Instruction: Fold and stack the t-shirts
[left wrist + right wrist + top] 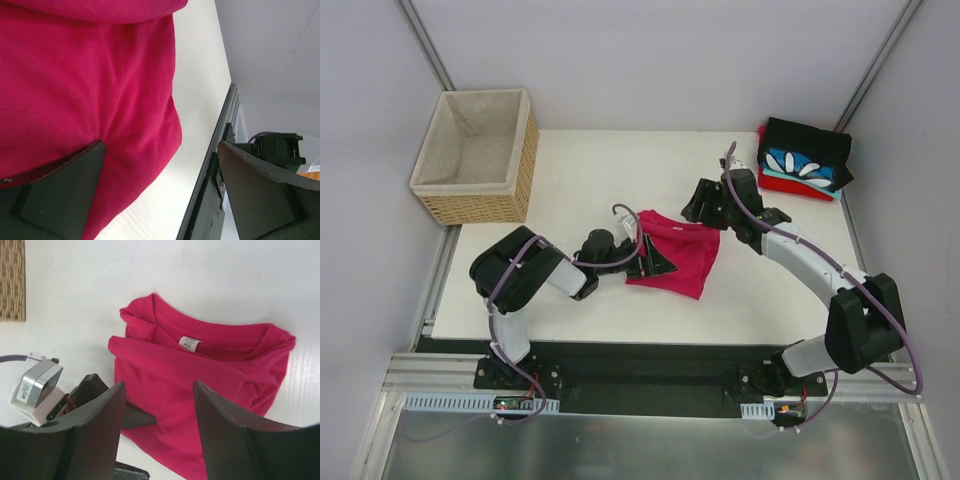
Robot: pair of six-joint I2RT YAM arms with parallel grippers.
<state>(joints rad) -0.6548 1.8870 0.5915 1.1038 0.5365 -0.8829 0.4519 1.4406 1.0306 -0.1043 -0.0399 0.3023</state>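
Magenta-pink t-shirt (pixel 675 255) lies mid-tabletop (pixel 590 170), bunched into a rough part-fold with its collar and label (pixel 189 343) showing, so you likely have creases to square up before it can join the others. Your left gripper (pixel 655 262) sits low at the shirt's left edge with its jaws spread as wide as they go. One of its fingers (pixel 65 190) is over the cloth and the other is out past the hem, which reads as lining up to pinch that edge; you cannot tell whether it touches the fabric. Your right gripper (pixel 705 205) hovers over the far, collar side, jaws parted and holding nothing, placed to take the opposite edge. The folded stack (pixel 805 160) waits at the far right corner, well apart: black shirt (pixel 810 140) with a blue petal print on top, light teal shirt beneath it, red shirt (pixel 795 187) at the bottom. The wicker basket (pixel 490 205) stands at the far left corner, and only its beige lining shows inside.
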